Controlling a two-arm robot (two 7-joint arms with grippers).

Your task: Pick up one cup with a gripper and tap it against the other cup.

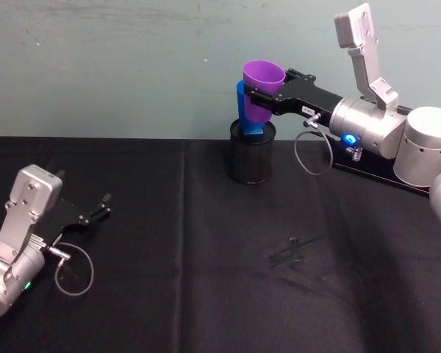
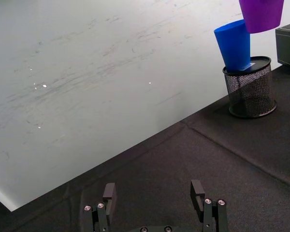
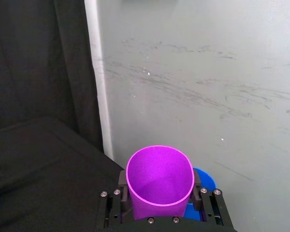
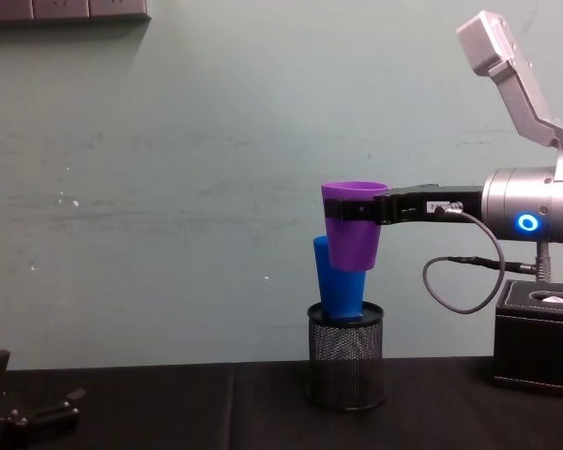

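My right gripper [image 1: 259, 99] holds the purple cup [image 1: 262, 83] up in the air, shut on its sides, rim up. The same purple cup [image 4: 351, 225] hangs right against the upper part of the blue cup [image 4: 339, 279], which stands on top of the black mesh pen holder [image 4: 346, 366]. From the right wrist, the purple cup [image 3: 159, 181] sits between my fingers [image 3: 123, 182] with the blue cup [image 3: 204, 182] just behind it. My left gripper [image 1: 97, 207] rests open low over the table at the left, far from both cups [image 2: 238, 44].
A black box [image 4: 537, 337] stands on the table at the right under my right arm. The black cloth [image 1: 206, 294] covers the table, with a wall close behind the pen holder [image 1: 251, 152].
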